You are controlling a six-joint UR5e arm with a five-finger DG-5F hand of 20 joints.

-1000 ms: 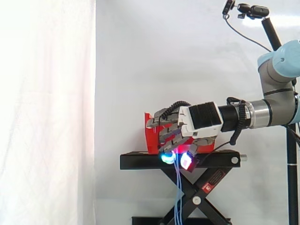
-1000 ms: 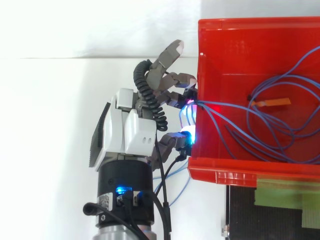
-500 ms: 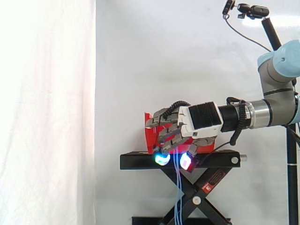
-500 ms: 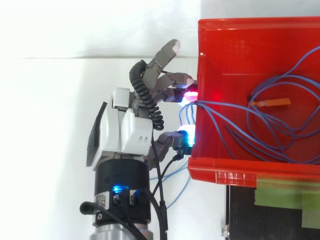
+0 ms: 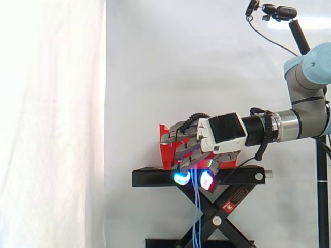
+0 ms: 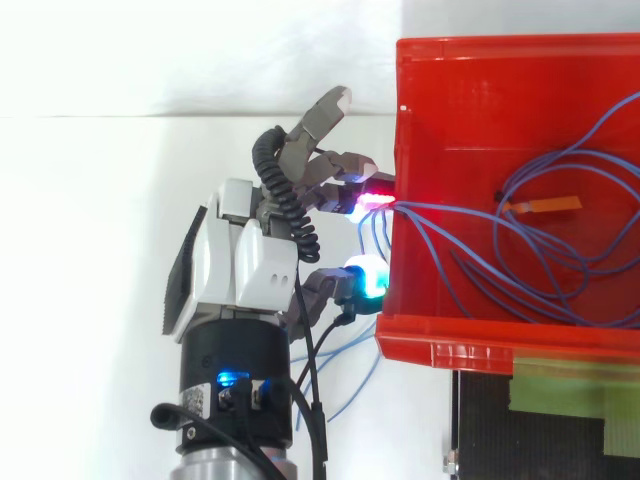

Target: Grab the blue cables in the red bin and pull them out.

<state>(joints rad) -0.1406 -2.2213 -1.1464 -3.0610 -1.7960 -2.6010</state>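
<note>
The hand at the left wall of the red bin, hold on the draped blue cables indiscernible; secure them, then draw outward clear of the rim

Probably a lab: white curtain, black scissor stand.

No print is showing clearly enough to read. A red-and-white sticker is sitting on a crossed leg of the black stand, at five o'clock from its top plate, lettering too small to make out. An orange tag is lying in the red bin, toward three o'clock in the top view, bearing no legible marks.
</note>
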